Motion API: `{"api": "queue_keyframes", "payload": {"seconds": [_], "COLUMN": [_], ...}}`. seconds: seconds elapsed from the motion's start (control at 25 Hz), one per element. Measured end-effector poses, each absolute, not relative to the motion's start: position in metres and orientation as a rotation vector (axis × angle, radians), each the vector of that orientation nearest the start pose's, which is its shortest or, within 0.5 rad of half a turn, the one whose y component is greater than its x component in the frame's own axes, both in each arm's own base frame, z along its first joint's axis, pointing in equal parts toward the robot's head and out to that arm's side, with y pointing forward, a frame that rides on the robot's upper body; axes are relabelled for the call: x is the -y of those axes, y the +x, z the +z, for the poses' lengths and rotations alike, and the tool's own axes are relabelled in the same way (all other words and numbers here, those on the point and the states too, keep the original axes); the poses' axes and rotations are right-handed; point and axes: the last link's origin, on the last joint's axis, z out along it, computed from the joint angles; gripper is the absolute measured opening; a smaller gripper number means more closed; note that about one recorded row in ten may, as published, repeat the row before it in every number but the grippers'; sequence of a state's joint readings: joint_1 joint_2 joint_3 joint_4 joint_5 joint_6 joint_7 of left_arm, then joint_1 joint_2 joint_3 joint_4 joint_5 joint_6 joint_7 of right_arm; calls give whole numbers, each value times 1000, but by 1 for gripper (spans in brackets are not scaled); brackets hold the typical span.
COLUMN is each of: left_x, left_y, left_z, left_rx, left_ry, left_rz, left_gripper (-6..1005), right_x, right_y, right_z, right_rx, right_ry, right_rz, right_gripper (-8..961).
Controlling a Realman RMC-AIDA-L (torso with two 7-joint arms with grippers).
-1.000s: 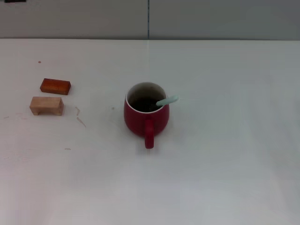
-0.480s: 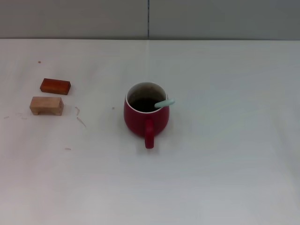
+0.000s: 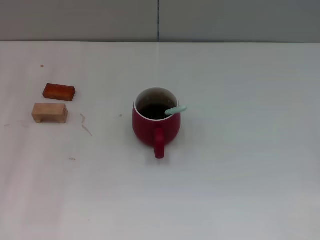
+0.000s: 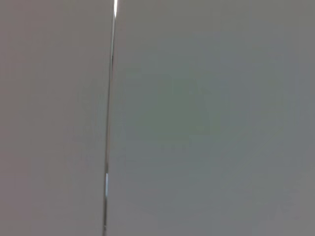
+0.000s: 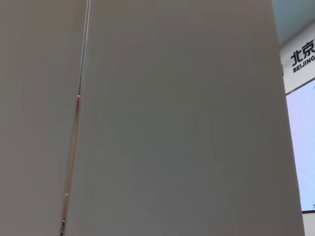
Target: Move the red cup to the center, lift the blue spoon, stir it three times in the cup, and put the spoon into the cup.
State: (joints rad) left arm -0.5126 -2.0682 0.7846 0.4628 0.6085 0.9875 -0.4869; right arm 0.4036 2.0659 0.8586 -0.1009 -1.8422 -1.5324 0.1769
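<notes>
While neither hand shows, so I cannot tell their state, the blue spoon [image 3: 175, 109] leans inside the red cup [image 3: 156, 123], mid-tabletop [image 3: 240, 175]; task apparently complete.

A plain white tabletop [image 3: 240, 190] fills most of the head view under soft, even light, with a few faint scuffs near its left side. Behind it stands a grey panelled wall [image 3: 80, 20] split by one thin dark vertical seam [image 3: 158, 20]. Both wrist views face similar grey panels, each with a narrow vertical seam. A white sign with dark lettering [image 5: 302, 56] edges the right wrist view.
</notes>
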Motion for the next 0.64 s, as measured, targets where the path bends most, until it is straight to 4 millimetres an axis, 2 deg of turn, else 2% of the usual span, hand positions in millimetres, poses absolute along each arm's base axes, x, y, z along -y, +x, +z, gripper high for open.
{"api": "queue_keyframes", "payload": {"seconds": [0.16, 0.32, 0.64], "left_x": [-396, -389, -380], "left_y": [-316, -331, -334], "left_z": [100, 92, 91], "left_rx": [372, 408, 403], "left_ry": [-1354, -1300, -1280], "left_rz": [-735, -660, -686], "left_gripper": [854, 850, 850], "right_x": [-277, -280, -285], "right_y": [385, 386, 387], "right_z": [101, 104, 106], "right_rx": [-354, -358, -365], "right_ry": [-1050, -1051, -1054], "right_rz": [641, 635, 629], "right_gripper": [559, 559, 560]}}
